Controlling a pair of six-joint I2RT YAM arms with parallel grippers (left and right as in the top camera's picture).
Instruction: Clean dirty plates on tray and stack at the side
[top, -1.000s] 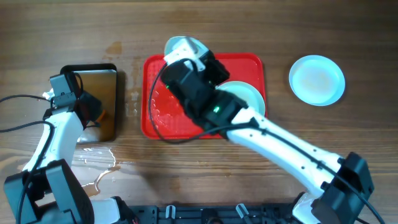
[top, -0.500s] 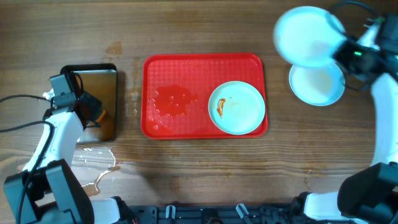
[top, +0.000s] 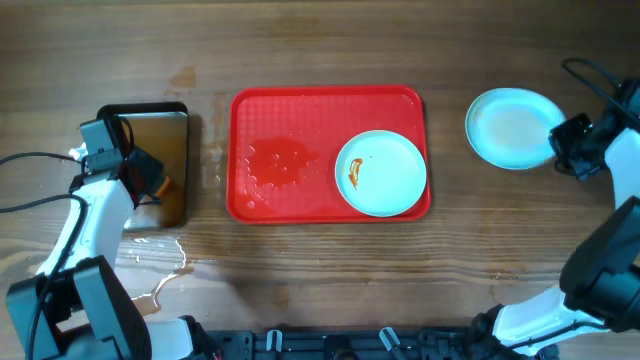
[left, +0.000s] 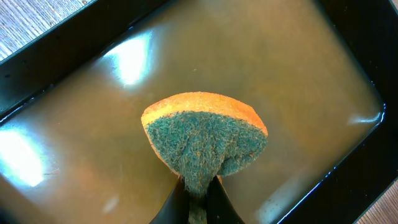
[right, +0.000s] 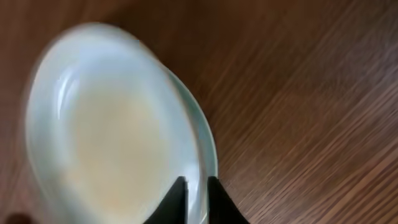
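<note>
The red tray (top: 320, 100) lies mid-table. One pale blue plate (top: 381, 173) with an orange-red smear sits on its right half. At the far right, a second plate (top: 513, 127) rests tilted on another plate, whose edge shows beneath it in the right wrist view (right: 211, 146). My right gripper (top: 557, 140) is opening at the upper plate's rim (right: 194, 186). My left gripper (top: 150, 183) is shut on an orange sponge with a green scrub face (left: 205, 134), over the black pan.
The black pan (top: 178, 112) holds brownish water (left: 280, 74) at the left. Water puddles (top: 165, 265) lie on the wood at the lower left. A wet patch (top: 275, 165) marks the tray's left half.
My right arm carried a plate from the tray's left half to the far right and lowered it onto the plate there. The left arm has not moved.
</note>
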